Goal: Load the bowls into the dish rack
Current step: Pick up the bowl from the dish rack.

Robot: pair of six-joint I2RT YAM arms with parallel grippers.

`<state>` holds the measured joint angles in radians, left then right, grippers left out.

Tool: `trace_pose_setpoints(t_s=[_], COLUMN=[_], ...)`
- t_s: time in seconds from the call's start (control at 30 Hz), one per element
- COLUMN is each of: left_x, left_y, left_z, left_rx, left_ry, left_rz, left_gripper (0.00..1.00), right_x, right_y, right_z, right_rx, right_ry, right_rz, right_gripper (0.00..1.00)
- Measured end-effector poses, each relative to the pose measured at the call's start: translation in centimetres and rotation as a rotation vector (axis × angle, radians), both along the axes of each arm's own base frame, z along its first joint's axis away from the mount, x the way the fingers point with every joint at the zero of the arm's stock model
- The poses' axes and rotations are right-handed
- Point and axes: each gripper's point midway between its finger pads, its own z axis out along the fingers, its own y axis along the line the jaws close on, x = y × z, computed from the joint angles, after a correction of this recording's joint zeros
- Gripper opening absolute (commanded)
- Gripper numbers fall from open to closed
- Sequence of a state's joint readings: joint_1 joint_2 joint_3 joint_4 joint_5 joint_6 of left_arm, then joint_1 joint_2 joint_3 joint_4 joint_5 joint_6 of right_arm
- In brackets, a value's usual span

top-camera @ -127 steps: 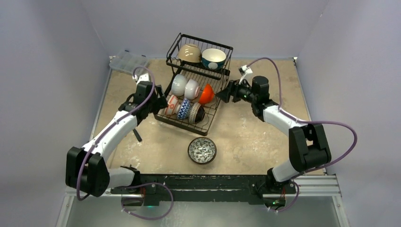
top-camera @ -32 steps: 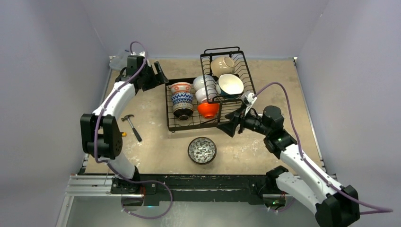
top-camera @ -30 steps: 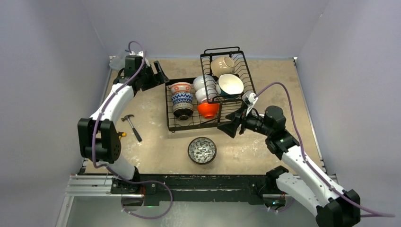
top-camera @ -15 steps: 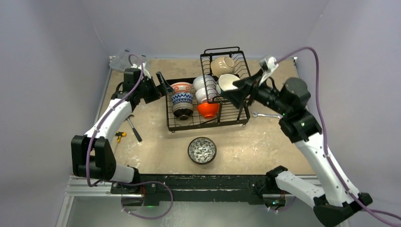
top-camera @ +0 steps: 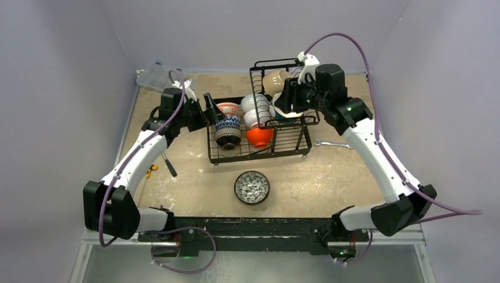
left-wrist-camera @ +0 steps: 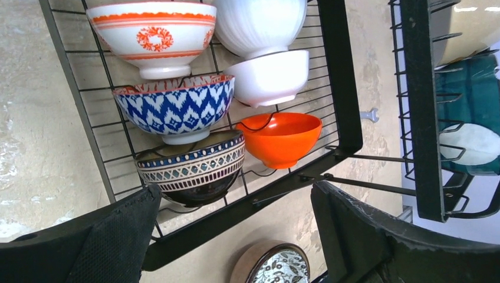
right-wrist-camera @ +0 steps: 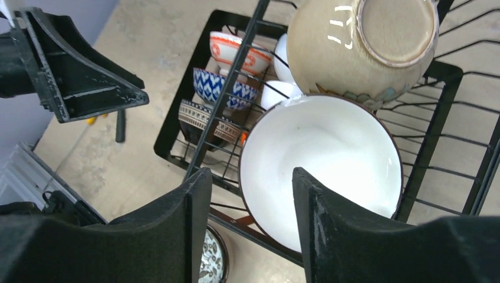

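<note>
One patterned bowl [top-camera: 252, 187] sits mouth up on the counter [top-camera: 330, 183], just in front of the dish rack [top-camera: 253, 157] and clear of it. Being round, it has no long axis to line up. Every other bowl I can see is loaded. Six stand on edge in the base, among them the orange bowl [left-wrist-camera: 279, 137] and the blue-patterned bowl [left-wrist-camera: 177, 112], with their mouths toward the far wall as best I can judge. The raised basket holds a tan bowl [right-wrist-camera: 362, 47] on its side and a white-lined bowl [right-wrist-camera: 324, 171], mouth up. I judge the job nearly done. The rack's base runs left to right, and the basket runs front to back at its right end. My right jaws hang partly open over the white-lined bowl's rim, gripping nothing I can see. My left jaws gape wide and empty at the rack's left end.
</note>
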<state>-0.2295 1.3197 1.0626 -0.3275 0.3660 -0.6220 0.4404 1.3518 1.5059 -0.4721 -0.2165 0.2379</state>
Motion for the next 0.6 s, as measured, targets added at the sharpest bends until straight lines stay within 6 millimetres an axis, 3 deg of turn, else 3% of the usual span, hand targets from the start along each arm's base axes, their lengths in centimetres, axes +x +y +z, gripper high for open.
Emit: trace_pose_setpoints(t_s=[0.33, 0.6], left_x=[-1.3, -1.1], left_y=[-2.5, -2.7], left_z=[-1.1, -0.5], left_rx=[-0.007, -0.005], left_ry=[0.043, 0.026], left_rz=[-0.038, -0.038], left_gripper=[0.95, 0.94], right_x=[0.2, 1.1], right_y=[0.0, 1.5], right_z=[-2.3, -4.9], right_rx=[-0.068, -0.115], right_ry=[0.043, 0.090], right_rz=[0.028, 0.070], right_gripper=[0.49, 0.45])
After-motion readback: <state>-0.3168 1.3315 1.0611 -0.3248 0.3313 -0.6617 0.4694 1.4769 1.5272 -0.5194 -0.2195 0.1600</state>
